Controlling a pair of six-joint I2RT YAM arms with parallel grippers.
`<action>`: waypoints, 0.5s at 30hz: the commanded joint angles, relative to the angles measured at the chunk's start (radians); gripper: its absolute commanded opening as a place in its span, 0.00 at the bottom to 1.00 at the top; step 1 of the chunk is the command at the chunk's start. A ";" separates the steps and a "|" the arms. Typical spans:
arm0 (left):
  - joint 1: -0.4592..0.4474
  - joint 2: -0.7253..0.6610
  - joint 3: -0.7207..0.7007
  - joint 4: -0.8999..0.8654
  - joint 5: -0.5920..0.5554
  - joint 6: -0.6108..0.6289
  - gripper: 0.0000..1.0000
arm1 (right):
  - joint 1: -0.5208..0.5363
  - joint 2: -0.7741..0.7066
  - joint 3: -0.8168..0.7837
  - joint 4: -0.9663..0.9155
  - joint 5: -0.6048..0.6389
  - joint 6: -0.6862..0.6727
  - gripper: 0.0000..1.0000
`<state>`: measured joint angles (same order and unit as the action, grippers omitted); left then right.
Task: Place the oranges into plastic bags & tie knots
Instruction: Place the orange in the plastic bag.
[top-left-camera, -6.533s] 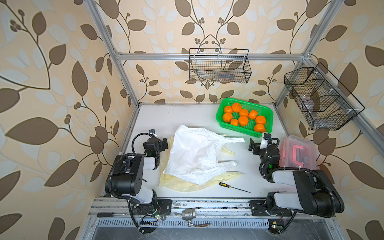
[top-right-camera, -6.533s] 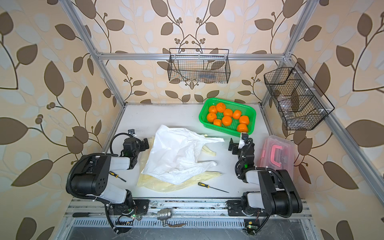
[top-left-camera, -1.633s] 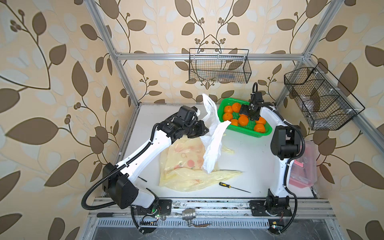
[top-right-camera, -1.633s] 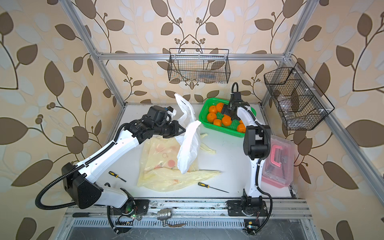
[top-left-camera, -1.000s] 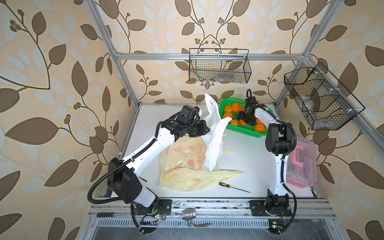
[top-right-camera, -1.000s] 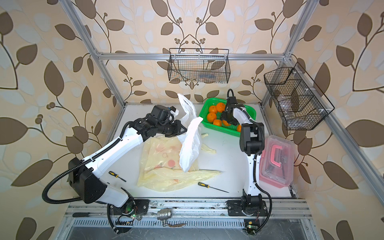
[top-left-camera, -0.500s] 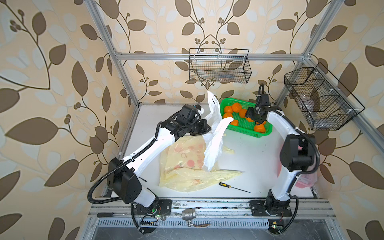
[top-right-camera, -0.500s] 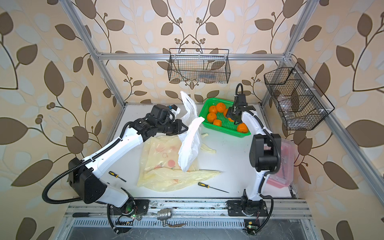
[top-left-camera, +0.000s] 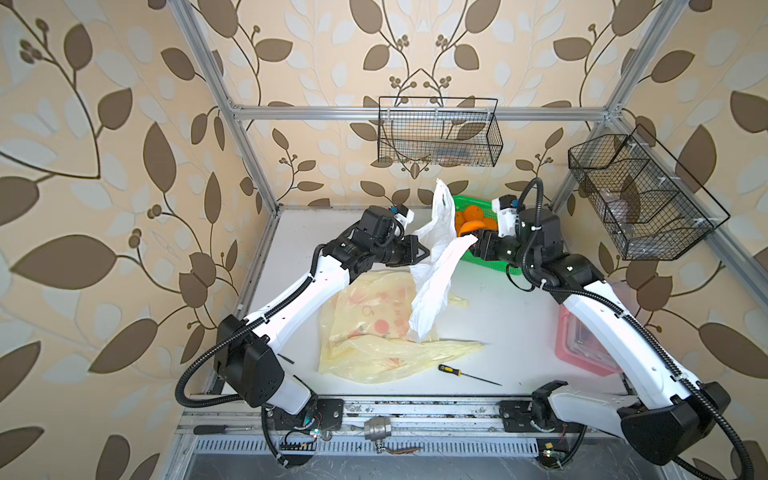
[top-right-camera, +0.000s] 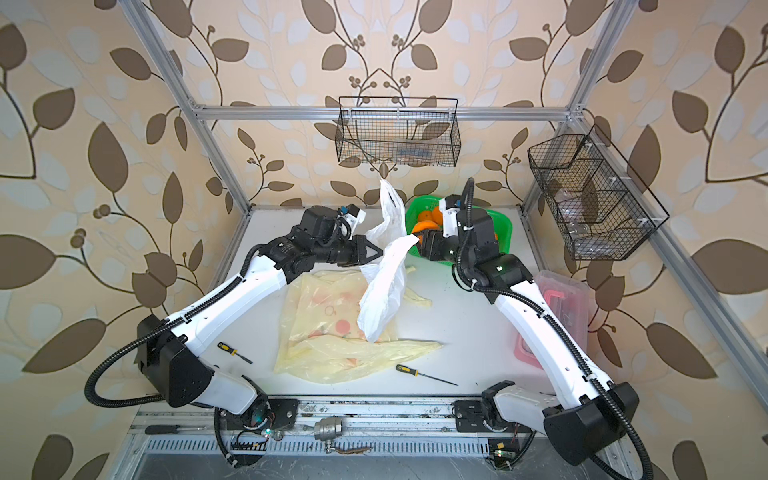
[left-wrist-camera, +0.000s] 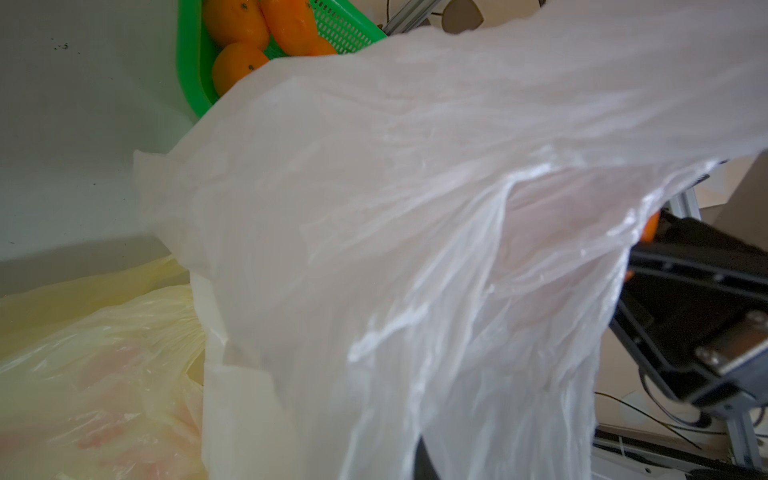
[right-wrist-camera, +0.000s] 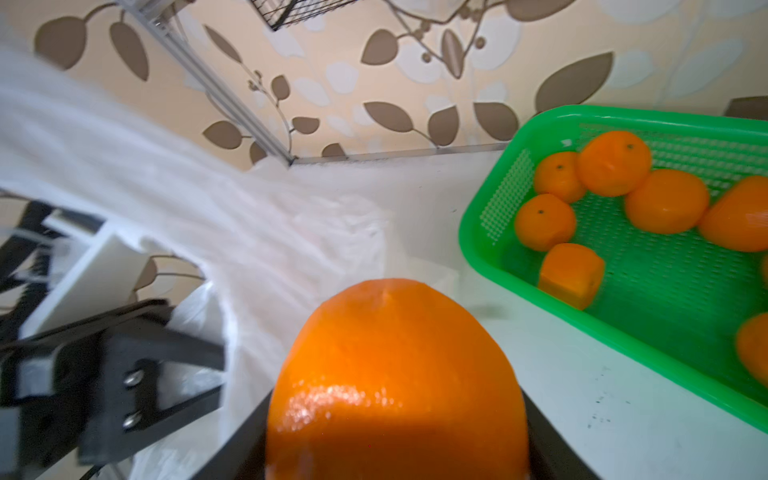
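My left gripper (top-left-camera: 424, 251) is shut on the white plastic bag (top-left-camera: 432, 282), which hangs in the air above the table with one handle sticking up. In the left wrist view the white bag (left-wrist-camera: 415, 249) covers the fingers. My right gripper (top-left-camera: 476, 245) is shut on one orange (right-wrist-camera: 395, 374) and holds it just beside the bag's other handle. More oranges (right-wrist-camera: 665, 199) lie in the green basket (right-wrist-camera: 478, 232) behind it. Pale yellow printed bags (top-left-camera: 374, 316) lie flat under the white one. No knots show.
A clear box with a pink handle (top-left-camera: 582, 336) stands at the right edge under my right arm. A screwdriver (top-left-camera: 465, 374) lies near the front, another (top-right-camera: 232, 352) by my left arm's base. Wire baskets (top-left-camera: 436, 133) (top-left-camera: 640, 208) hang on the back and right walls.
My right gripper closed on an orange in the basket and carried it out toward the white bag. The left gripper closed on the white bag and lifted it off the table.
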<state>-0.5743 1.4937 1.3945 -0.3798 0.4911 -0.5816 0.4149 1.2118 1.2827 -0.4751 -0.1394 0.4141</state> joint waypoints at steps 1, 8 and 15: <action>0.007 -0.009 -0.014 0.036 0.022 0.024 0.09 | 0.087 -0.011 0.084 -0.008 0.009 -0.016 0.51; 0.007 -0.015 -0.015 0.035 0.004 0.021 0.09 | 0.289 0.001 0.234 -0.183 0.286 -0.078 0.51; 0.006 -0.001 -0.009 0.041 0.038 0.018 0.08 | 0.325 0.011 0.221 -0.120 0.206 -0.063 0.51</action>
<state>-0.5743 1.4940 1.3804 -0.3729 0.4927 -0.5812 0.7341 1.2095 1.5051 -0.6025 0.0776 0.3542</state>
